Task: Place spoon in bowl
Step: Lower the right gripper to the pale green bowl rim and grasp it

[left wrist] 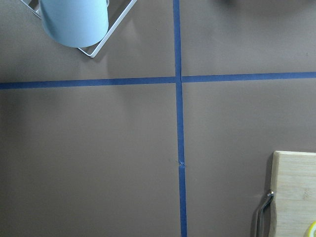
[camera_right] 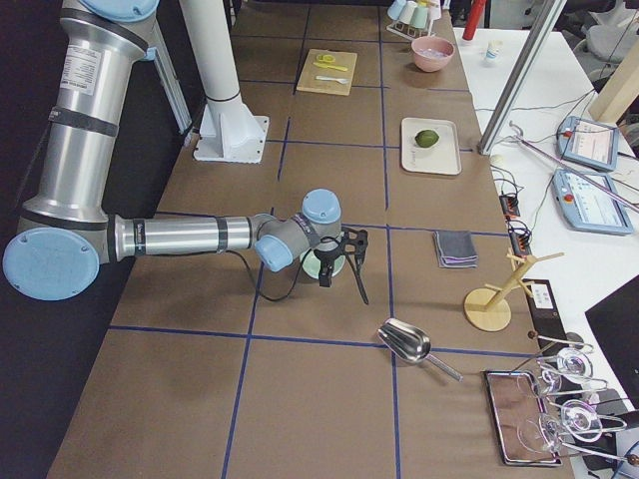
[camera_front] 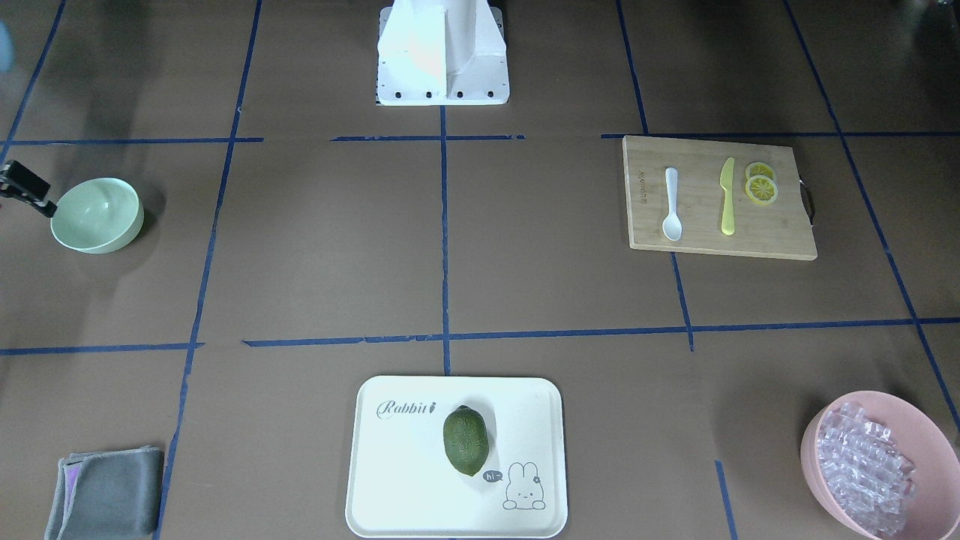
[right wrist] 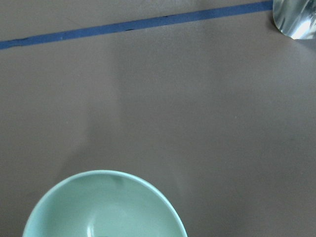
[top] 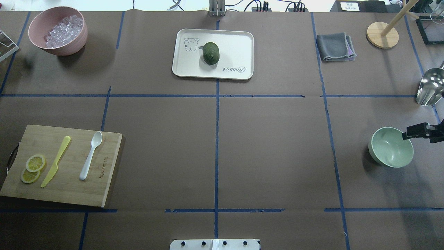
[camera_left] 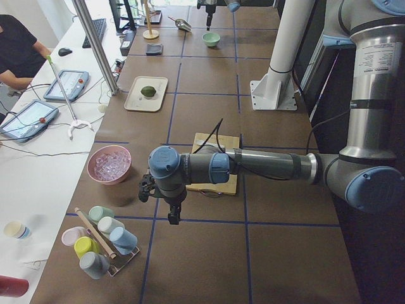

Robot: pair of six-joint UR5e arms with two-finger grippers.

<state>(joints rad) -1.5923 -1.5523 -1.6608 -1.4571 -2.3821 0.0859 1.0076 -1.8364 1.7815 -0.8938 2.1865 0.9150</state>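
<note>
The white spoon lies on a wooden cutting board, between its edge and a yellow knife. The mint-green bowl stands empty far across the table and fills the bottom of the right wrist view. My right gripper hovers at the bowl's outer rim; in the exterior right view its fingers look apart and empty. My left gripper hangs beyond the board's handle end, away from the spoon; it is open.
Lemon slices lie beside the knife. A white tray holds a green fruit. A pink bowl of ice pieces, a grey cloth, a metal scoop, a wooden stand and a cup rack sit near the edges.
</note>
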